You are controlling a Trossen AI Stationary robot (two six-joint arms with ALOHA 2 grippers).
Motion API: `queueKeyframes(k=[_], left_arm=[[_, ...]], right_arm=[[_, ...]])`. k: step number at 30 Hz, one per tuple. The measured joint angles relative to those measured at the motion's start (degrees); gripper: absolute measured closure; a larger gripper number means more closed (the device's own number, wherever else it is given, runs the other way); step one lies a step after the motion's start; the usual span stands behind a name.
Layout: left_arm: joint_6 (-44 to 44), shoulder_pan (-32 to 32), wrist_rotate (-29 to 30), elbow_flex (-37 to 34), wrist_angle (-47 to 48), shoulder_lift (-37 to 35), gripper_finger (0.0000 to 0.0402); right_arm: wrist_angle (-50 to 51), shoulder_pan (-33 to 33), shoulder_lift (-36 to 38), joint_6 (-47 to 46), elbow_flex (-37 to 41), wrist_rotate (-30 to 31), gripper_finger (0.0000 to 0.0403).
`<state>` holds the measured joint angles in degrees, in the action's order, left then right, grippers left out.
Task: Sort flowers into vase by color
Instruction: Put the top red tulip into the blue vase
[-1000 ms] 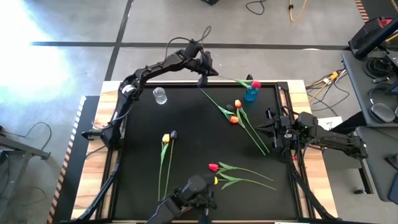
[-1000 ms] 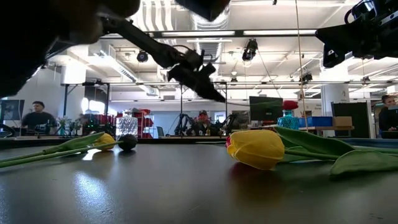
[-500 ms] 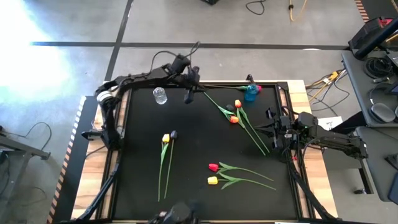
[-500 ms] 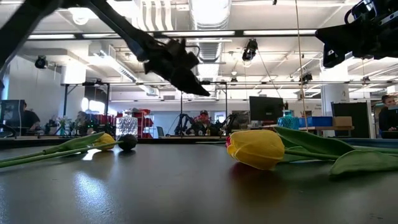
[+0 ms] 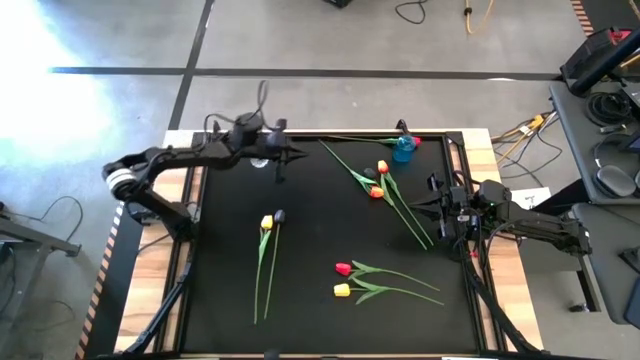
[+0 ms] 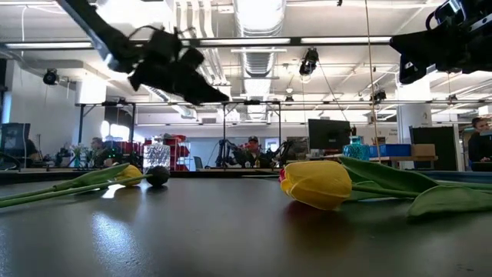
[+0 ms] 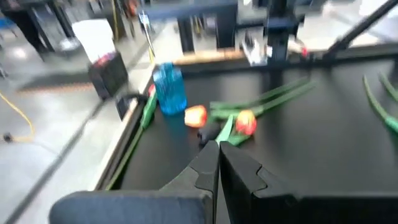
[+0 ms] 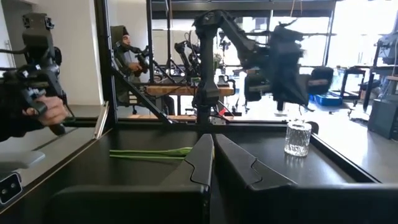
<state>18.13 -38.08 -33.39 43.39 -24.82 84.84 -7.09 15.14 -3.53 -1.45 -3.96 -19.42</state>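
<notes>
Left gripper has moved away from the blue vase toward the clear glass, fingers closed and empty; right gripper also closed.

Grey concrete floor, ceiling strip lights

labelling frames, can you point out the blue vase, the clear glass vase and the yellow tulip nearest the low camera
blue vase [image 5: 403, 151], high view, on its body.
clear glass vase [image 8: 297, 138], right wrist view, on its faceted side.
yellow tulip [image 6: 317, 184], low view, on the flower head.
</notes>
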Motion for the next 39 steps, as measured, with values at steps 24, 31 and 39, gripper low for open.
queueKeyframes(k=[24, 31, 39], left_arm=[[-6.83, 2.92, 10.93, -22.48, -10.09, -25.34, 0.0402], [-7.63, 2.90, 11.02, -28.68, -14.66, -29.68, 0.0402], [-9.08, 2.90, 10.34, -30.90, -16.69, -30.47, 0.0402]], right_arm=[[-3.28, 0.02, 0.00, 0.65, 0.00, 1.49, 0.0393], [-9.36, 0.01, -0.09, -1.99, 0.00, 1.58, 0.0393], [-14.72, 0.02, -7.20, -4.45, -0.05, 20.02, 0.0393]])
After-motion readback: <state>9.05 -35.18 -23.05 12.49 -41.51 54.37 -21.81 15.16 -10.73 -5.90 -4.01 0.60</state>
